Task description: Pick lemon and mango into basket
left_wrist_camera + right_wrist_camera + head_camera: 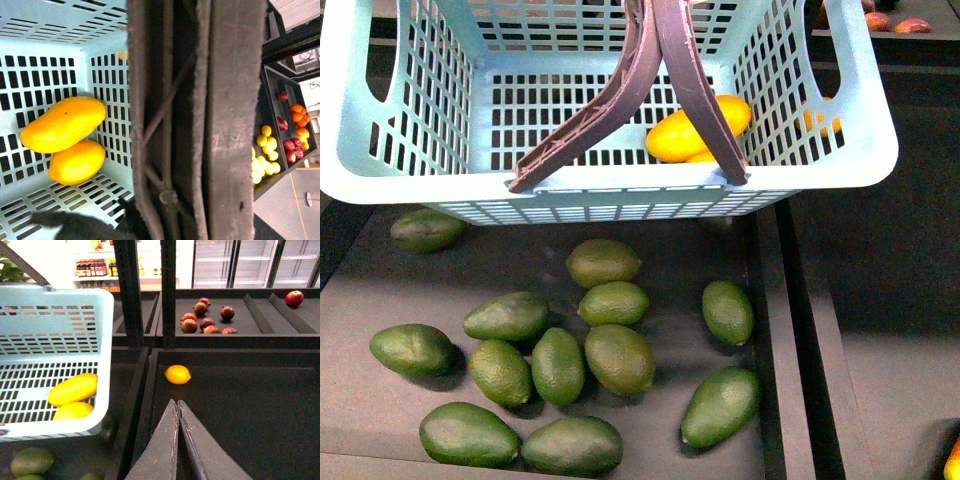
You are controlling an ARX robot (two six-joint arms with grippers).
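While the lemon lies alone on the dark shelf tray, straight ahead of the right gripper and clear of its tips, the jaws are pressed together on nothing. The mango is already inside the basket, which hangs off to the robot's left of those jaws. It rests on the slotted floor against a corner, touching a shorter orange-yellow fruit that lies beside it. In the left wrist view the two brown handles fill the middle of the picture, right up against the camera. The left gripper is closed on them, holding the basket up. The front view shows the handles raised and meeting above the basket's near rim. Below the basket, a loose cluster of green fruits lies in a dark tray. Far beyond the right jaws, on a further shelf, sit several red fruits.
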